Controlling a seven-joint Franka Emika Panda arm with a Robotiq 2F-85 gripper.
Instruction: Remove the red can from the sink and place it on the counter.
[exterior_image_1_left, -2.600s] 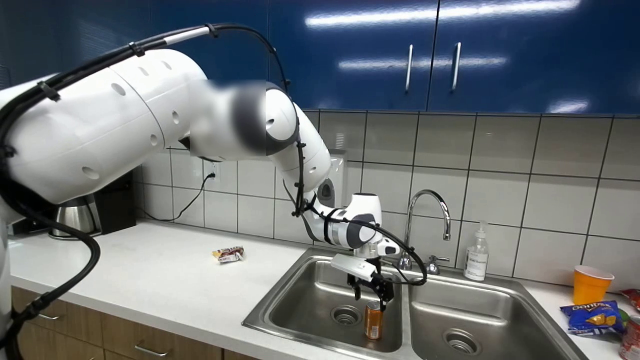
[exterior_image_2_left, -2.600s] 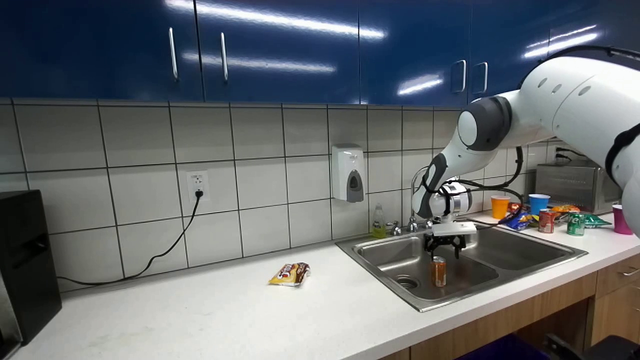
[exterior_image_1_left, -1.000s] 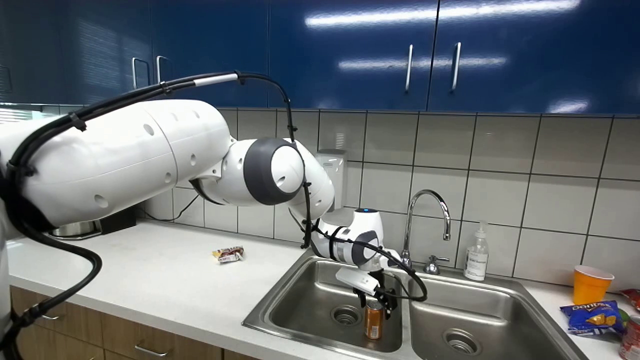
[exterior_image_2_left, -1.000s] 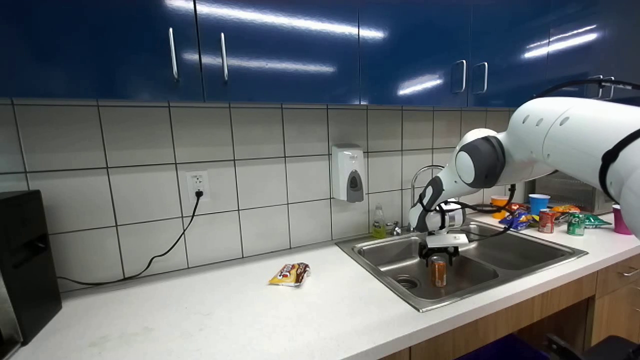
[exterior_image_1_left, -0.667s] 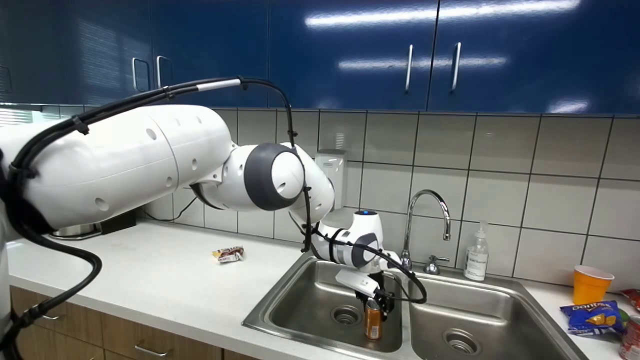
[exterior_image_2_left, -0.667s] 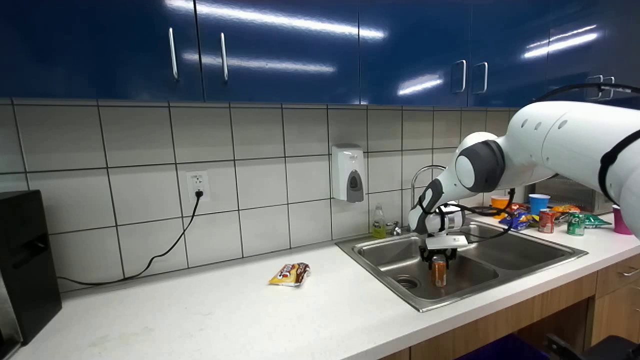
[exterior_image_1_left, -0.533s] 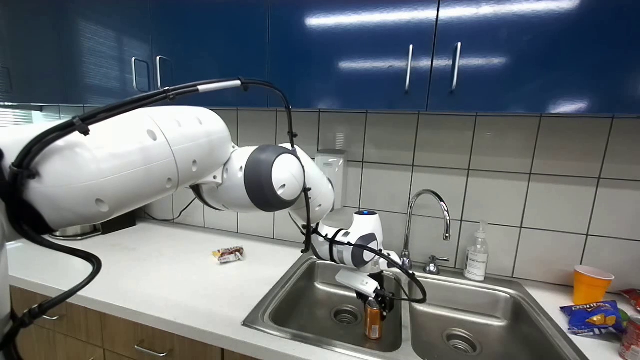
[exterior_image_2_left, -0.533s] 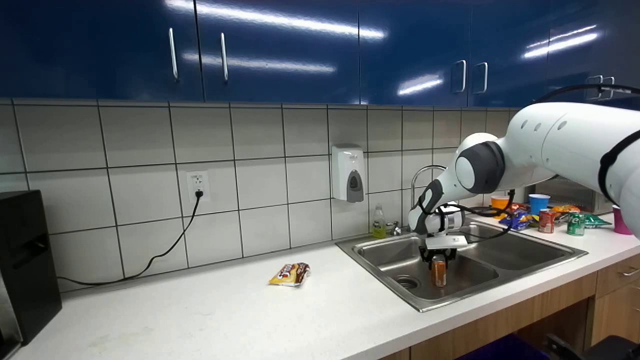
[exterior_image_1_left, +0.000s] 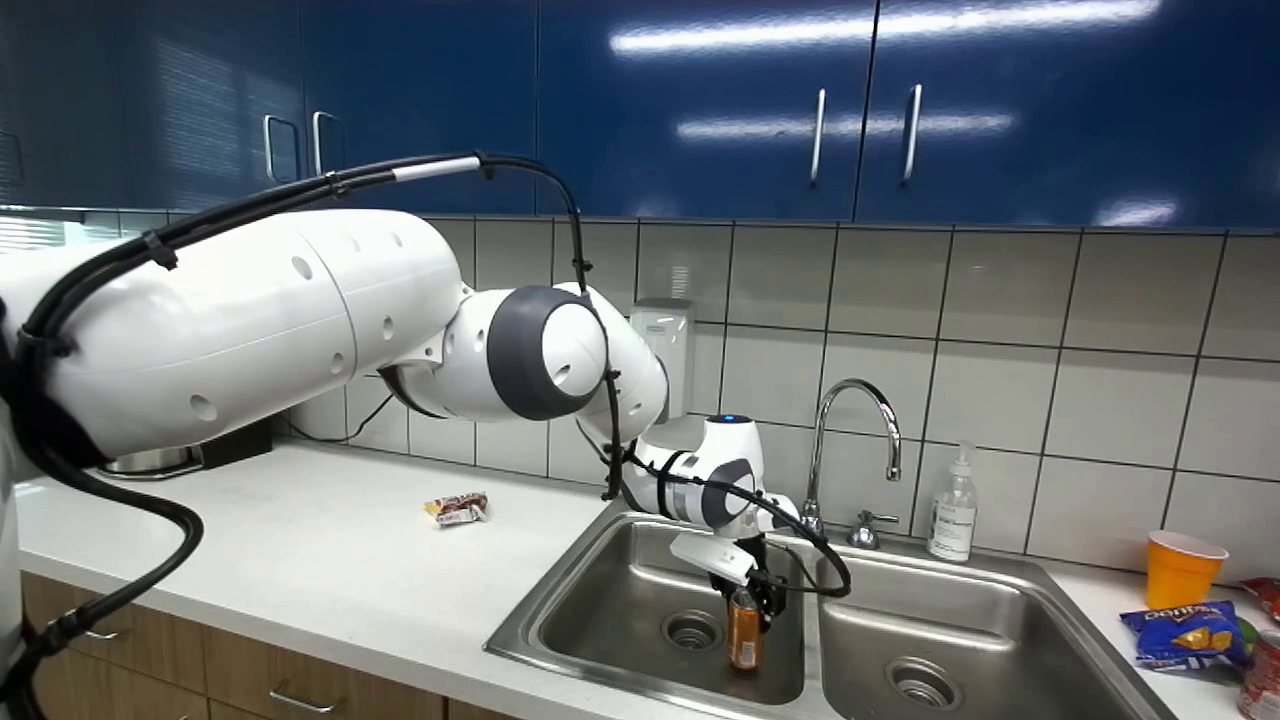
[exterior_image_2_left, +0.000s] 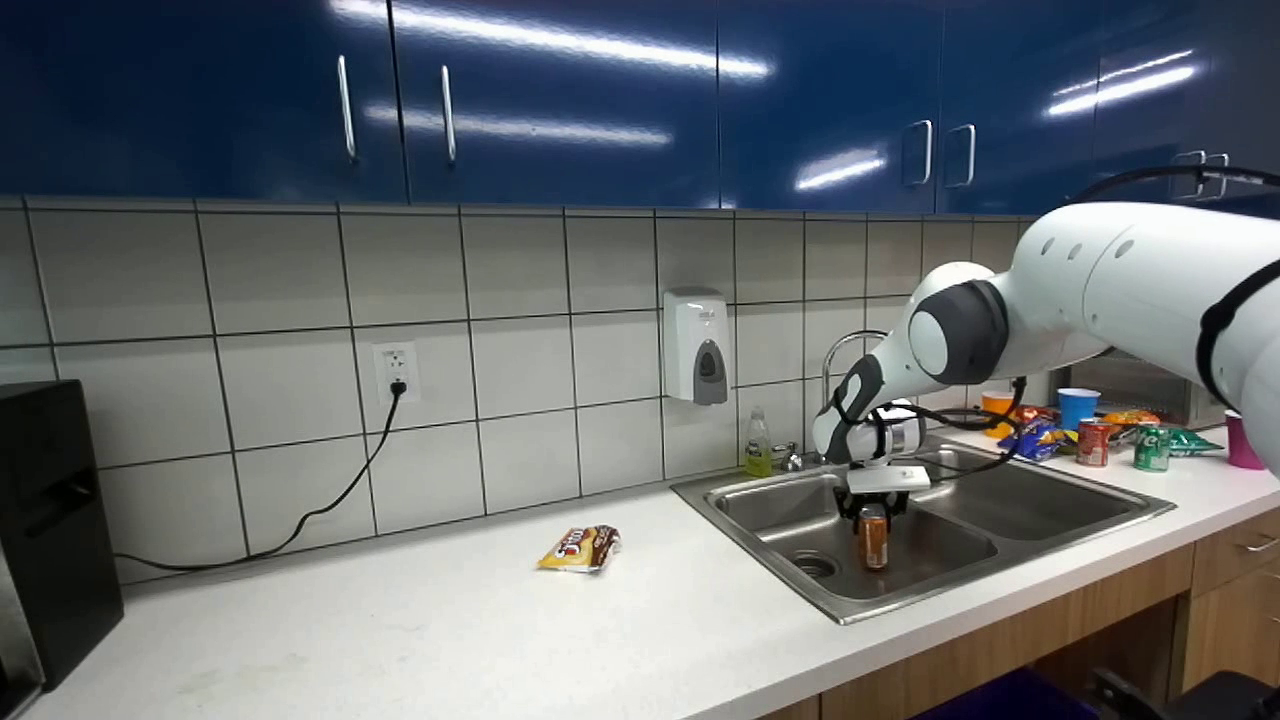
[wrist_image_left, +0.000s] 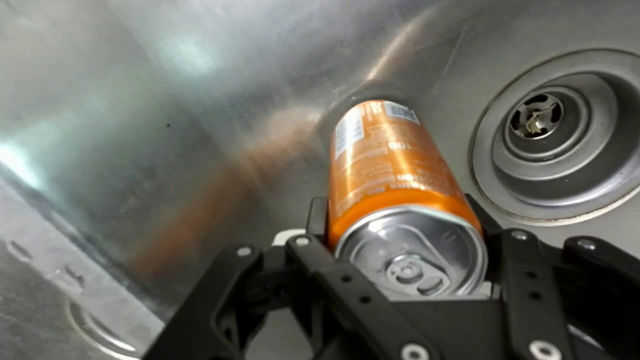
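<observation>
The red can, orange-looking with a silver top, stands roughly upright in a bowl of the steel sink (exterior_image_1_left: 552, 590), beside the bowl divider. It shows in both exterior views, its top held between the gripper's fingers. In the wrist view the gripper (wrist_image_left: 400, 217) is shut on the red can (wrist_image_left: 395, 155), one black finger pressed to each side near the top. Whether its base touches the bowl floor I cannot tell. The off-white counter (exterior_image_2_left: 450, 640) runs alongside the sink.
A chrome faucet (exterior_image_1_left: 818, 450) rises behind the bowls, near a soap bottle (exterior_image_1_left: 953, 510). A snack wrapper (exterior_image_2_left: 580, 549) lies on the counter. Past the sink are an orange cup (exterior_image_1_left: 1183, 570), a blue chip bag (exterior_image_1_left: 1188, 632) and a green can (exterior_image_2_left: 1151, 449). A dispenser (exterior_image_2_left: 697, 345) hangs on the tiles.
The gripper came down around the red can, and its jaws went from open to shut on it. Since half a second ago, gripper and can have shifted slightly upward together.
</observation>
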